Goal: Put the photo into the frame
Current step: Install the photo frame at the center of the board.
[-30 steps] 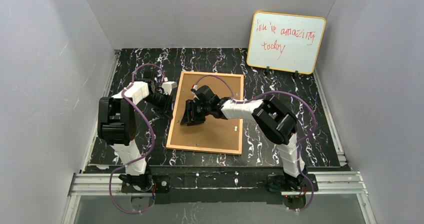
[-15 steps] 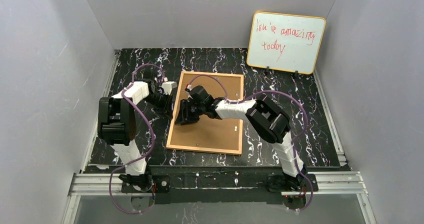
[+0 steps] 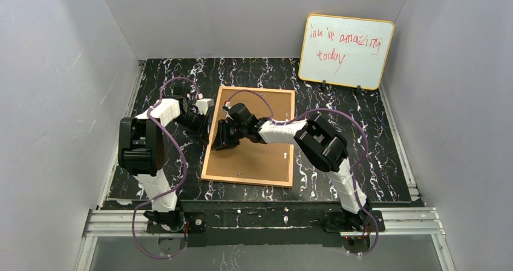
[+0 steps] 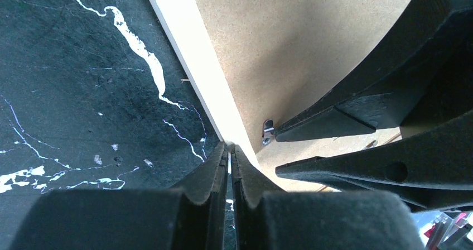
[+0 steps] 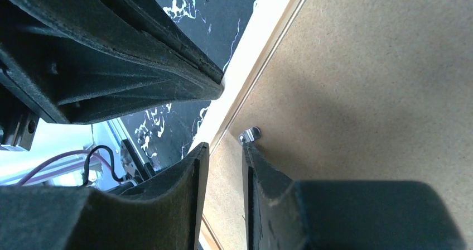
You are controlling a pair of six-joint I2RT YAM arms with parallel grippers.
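The frame lies face down on the black marbled table with its brown fibreboard back panel facing up. The photo is not in view. My left gripper is shut, its tips touching the frame's pale left rim. My right gripper hovers low over the back panel by that same rim. Its jaws are a narrow gap apart, and one fingertip touches a small metal tab. The tab also shows in the left wrist view.
An orange-edged whiteboard with red handwriting leans on the back wall at the far right. Grey walls close in both sides. A small white piece sits on the back panel near the right rim.
My right gripper has moved slightly left over the back panel, near the frame's left rim and close to my left gripper. The left arm has not moved.
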